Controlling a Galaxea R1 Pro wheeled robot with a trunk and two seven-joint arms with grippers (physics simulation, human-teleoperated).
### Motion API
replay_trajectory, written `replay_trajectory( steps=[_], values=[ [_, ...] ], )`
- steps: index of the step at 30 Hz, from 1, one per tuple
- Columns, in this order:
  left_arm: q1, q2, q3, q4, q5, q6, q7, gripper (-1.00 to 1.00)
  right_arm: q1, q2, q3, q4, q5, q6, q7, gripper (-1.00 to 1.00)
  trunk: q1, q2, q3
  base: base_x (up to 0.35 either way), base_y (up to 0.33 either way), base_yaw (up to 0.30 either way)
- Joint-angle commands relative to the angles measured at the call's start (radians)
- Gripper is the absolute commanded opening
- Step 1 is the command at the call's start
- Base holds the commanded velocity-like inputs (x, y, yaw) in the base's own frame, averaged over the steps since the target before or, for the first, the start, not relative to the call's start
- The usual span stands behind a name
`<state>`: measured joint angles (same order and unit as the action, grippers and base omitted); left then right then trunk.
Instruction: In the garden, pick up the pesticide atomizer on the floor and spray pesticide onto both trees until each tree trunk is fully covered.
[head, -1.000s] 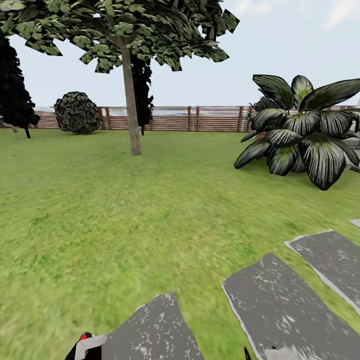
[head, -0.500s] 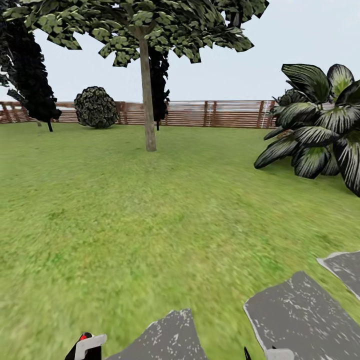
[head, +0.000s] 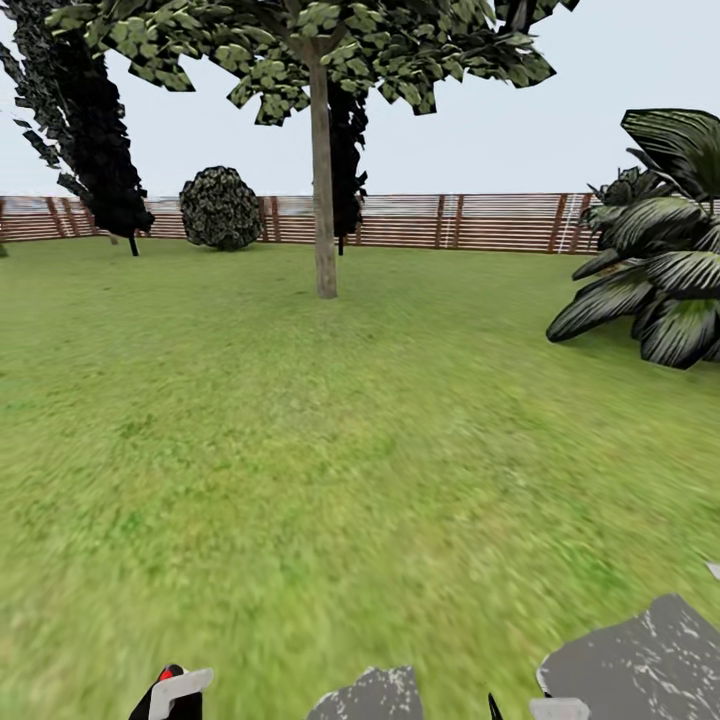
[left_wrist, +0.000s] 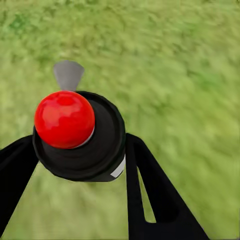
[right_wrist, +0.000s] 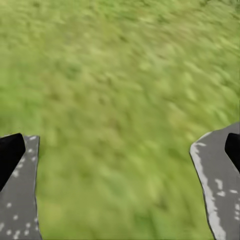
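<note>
Left gripper (left_wrist: 75, 165): fingers clamped on the pesticide atomizer (left_wrist: 80, 135), black body, red ball top, grey nozzle pointing away from the wrist, over grass (left_wrist: 170, 65)
Right gripper (right_wrist: 120, 150): fingers wide apart, holding nothing; one stepping stone (right_wrist: 220, 185) under each fingertip
Tree trunk (head: 322, 170): far ahead of both grippers, before the fence (head: 480, 222)

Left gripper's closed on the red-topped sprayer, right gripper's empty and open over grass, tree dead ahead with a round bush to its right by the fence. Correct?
One error: in the head view the round bush stands left of the tree, not right, by the fence. The rest holds: the left gripper grips the sprayer; the right gripper is open and empty over grass.
</note>
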<state>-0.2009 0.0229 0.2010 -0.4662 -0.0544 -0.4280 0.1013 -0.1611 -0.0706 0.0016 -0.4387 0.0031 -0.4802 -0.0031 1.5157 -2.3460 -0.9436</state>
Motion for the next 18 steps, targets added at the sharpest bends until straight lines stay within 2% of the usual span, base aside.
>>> replay_trajectory(
  steps=[1,18],
  values=[
    [0.000,0.000,0.000,0.000,0.000,0.000,0.000,-1.00,0.000,0.000,0.000,0.000,0.000,0.000,0.000,1.00,0.000,0.000,0.000,0.330,0.077,0.017],
    [0.000,0.000,0.000,0.000,0.000,0.000,0.000,-1.00,0.000,0.000,0.000,-0.001,0.000,0.000,0.000,1.00,0.000,0.000,0.000,0.330,0.077,0.002]
  ],
)
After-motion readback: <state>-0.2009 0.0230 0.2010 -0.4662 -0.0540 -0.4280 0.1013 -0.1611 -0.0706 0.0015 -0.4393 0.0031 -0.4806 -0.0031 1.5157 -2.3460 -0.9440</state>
